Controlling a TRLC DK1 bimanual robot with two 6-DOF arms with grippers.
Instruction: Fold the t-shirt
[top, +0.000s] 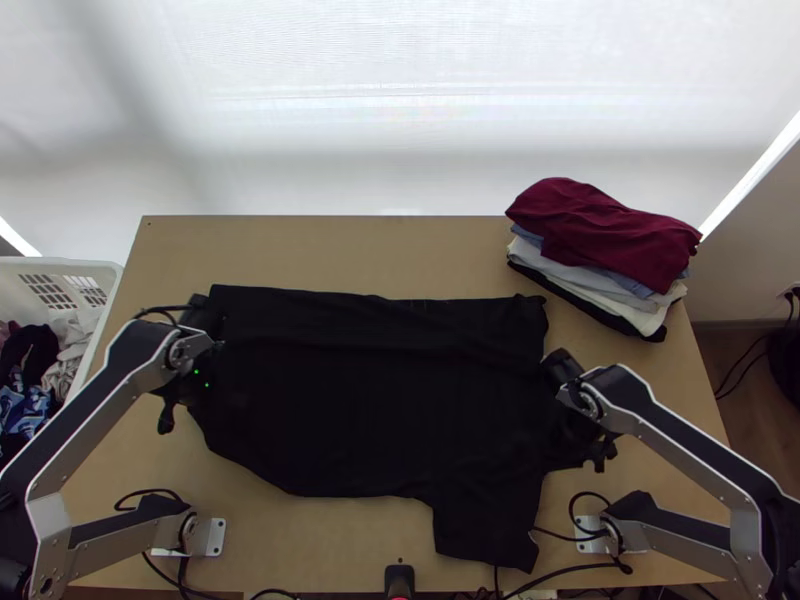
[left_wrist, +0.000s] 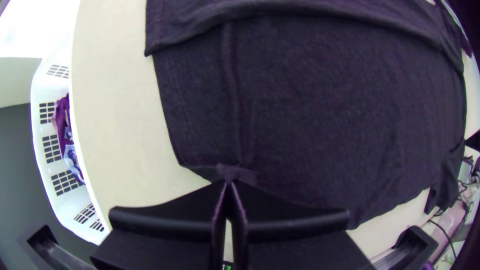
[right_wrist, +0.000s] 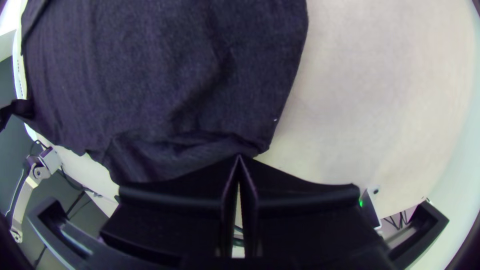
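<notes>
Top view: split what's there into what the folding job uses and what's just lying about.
For the job:
- black t-shirt
- left gripper
- right gripper
- table under the shirt

Just lying about:
- folded pile
- basket
- clothes in it

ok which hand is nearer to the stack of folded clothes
Right. The right hand is at the right side of the black t-shirt, a little short of the stack of folded clothes; the left hand is across at the left side.
</notes>
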